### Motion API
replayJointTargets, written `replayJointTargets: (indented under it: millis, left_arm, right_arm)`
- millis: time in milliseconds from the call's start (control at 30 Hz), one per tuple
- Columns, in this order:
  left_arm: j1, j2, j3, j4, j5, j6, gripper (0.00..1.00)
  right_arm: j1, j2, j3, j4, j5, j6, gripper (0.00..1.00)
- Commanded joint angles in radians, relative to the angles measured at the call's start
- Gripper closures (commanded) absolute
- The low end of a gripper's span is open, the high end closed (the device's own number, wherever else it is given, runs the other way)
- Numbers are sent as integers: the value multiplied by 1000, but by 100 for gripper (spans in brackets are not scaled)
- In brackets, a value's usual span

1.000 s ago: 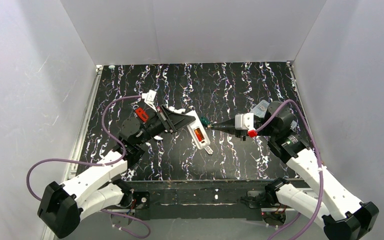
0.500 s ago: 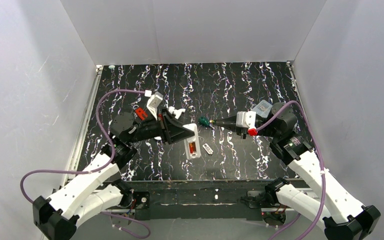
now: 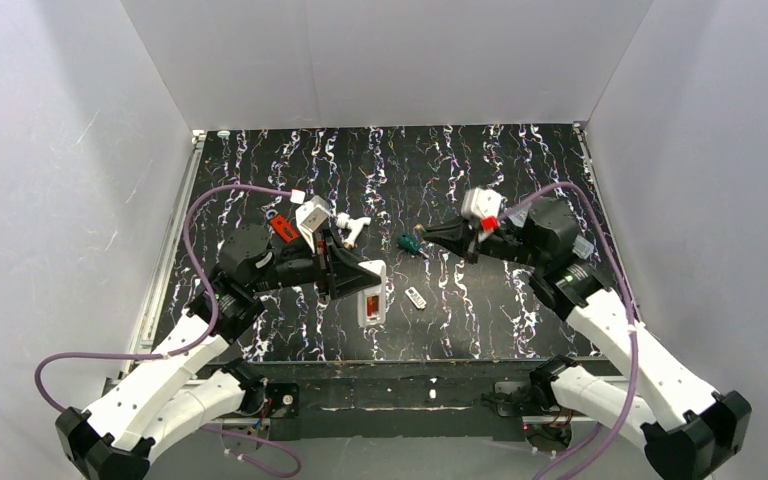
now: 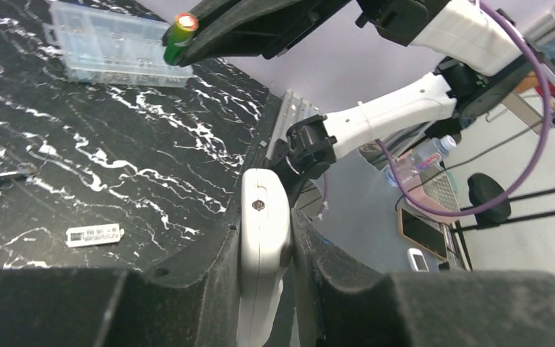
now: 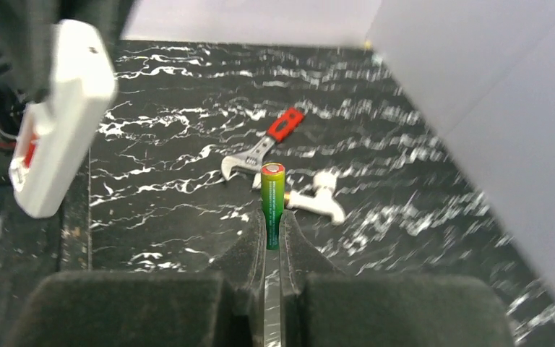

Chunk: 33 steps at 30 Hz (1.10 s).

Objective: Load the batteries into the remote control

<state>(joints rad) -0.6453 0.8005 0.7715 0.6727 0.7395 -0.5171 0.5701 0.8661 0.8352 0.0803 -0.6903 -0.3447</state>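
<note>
Over the middle of the table, the right gripper [image 5: 272,219] is pinched tight on a battery [image 5: 273,199], gripped by its lower end so the green body and red-orange tip stand straight up out of the fingers. The left wrist view shows that same battery [image 4: 178,32] poking out of the dark fingertips high in the air, clear of the marbled black table [image 3: 500,170]. Across from it, the left gripper [image 4: 264,217] is clamped on the remote control [image 4: 264,242], one finger pressed to each long side, the white bar sticking out past the tips. From above, the remote control [image 3: 370,303] hangs tilted over the near half of the table, bay side up, a red-orange cell [image 3: 371,302] showing in it. The two grippers are apart, not touching. Down on the surface, the little cover plate [image 3: 416,297] lies just right of the remote, and the green-handled screwdriver [image 3: 407,241] lies just beside the right gripper's tips. Further left are a red-handled wrench [image 5: 264,148] and a small white fitting [image 5: 316,201]. The clear compartment box [image 4: 119,40] sits behind the right arm.
</note>
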Motion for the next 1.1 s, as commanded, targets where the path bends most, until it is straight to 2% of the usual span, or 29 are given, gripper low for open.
replayJointTargets:
  millis: [0,100,200,267,367,467,533,633,700,800,1067]
  left_arm:
    - [-3,-47,5,-31,-106,-17,100]
    - [-4,-68,14,-115,-224,-49,100]
    - [-3,-84,17,-179,-312,-77,100]
    - [-4,-90,15,-189,-326,-76,100]
    - [-4,-90,15,-192,-327,-76,100]
    - [-3,-100,36,-257,-320,-47,100]
    - [-3,-121,23,-268,-338,-39,100]
    - [-3,-130,14,-259,-359,-41,100]
    - [-3,-130,16,-268,-360,-37,100]
    - [-3,-129,11,-269,-360,-38,100]
    - [-2,-123,8,-264,-362,-42,100]
  right_arm:
    - [0,91,31,-40,230,398,99]
    - [2,183,61,-177,487,652,99]
    - [2,316,133,-386,769,846,99]
    - [1,401,165,-510,871,963,99]
    - [3,528,163,-564,898,1059,99]
    - [13,730,164,-596,934,1127,97]
    - [13,779,169,-609,943,1124,82]
    - [13,866,171,-611,869,1124,71]
    - [14,857,174,-624,850,1127,56]
    - [13,831,188,-648,848,1115,41]
    - [13,793,217,-675,887,1082,37]
